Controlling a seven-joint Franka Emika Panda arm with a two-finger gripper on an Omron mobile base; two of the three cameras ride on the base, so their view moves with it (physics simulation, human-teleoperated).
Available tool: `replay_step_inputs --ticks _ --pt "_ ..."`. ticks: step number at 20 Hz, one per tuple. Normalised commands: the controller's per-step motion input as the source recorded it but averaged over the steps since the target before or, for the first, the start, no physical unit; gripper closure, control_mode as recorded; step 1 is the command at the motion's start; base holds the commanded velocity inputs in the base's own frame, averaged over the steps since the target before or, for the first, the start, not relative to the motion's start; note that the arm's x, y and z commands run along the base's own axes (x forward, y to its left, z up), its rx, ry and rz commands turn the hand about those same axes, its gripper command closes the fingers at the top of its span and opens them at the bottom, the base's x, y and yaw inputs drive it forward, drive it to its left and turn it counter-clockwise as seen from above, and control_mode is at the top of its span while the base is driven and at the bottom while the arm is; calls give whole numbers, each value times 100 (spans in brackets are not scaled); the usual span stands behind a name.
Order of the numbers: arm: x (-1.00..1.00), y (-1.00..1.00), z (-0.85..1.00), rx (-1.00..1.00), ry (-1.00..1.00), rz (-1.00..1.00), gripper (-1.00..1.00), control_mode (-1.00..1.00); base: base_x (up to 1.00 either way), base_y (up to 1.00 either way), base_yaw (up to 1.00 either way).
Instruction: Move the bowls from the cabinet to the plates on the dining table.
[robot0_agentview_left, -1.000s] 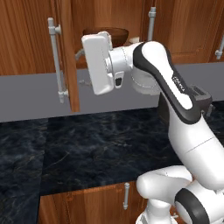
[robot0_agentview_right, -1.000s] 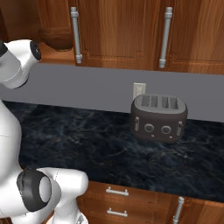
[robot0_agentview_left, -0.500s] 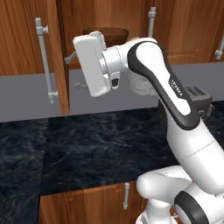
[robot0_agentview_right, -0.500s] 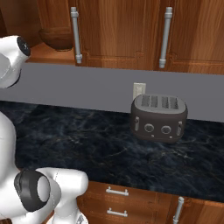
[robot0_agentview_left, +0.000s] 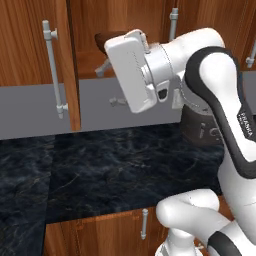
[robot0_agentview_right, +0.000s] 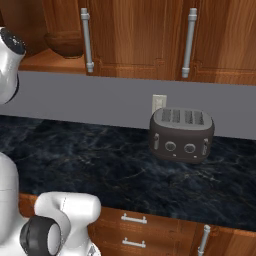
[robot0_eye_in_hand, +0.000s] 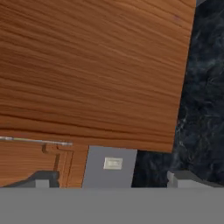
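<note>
Now, in the left base view, the cabinet (robot0_agentview_left: 60, 60) door has swung wider than a second ago — the hand has pushed across, clearing access to the glossy dark-brown wooden bowl (robot0_agentview_left: 110, 40) on its shelf. In the right base view that bowl (robot0_agentview_right: 65, 45) sits deep and round behind a silver bar handle; a dark toaster (robot0_agentview_right: 181, 134) rests on veined black marble. In the hand view, the gripper (robot0_eye_in_hand: 111, 180) stands spread wide, empty, facing smooth reddish wood grain.
</note>
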Motion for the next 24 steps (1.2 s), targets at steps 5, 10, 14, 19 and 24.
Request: replay_step_inputs --ticks 5,10,14,19,24 --pt "-76 -86 0 -6 -2 -13 -100 -100 0 0 0" --pt "-73 -88 0 -4 -4 -19 -100 -100 0 0 0" --pt "-42 -73 -3 -10 -6 -17 -100 -100 0 0 0" --pt "-4 -42 0 -22 -13 -8 -100 -100 0 0 0" --pt "0 -30 0 -35 -8 -4 -100 -100 0 0 0"
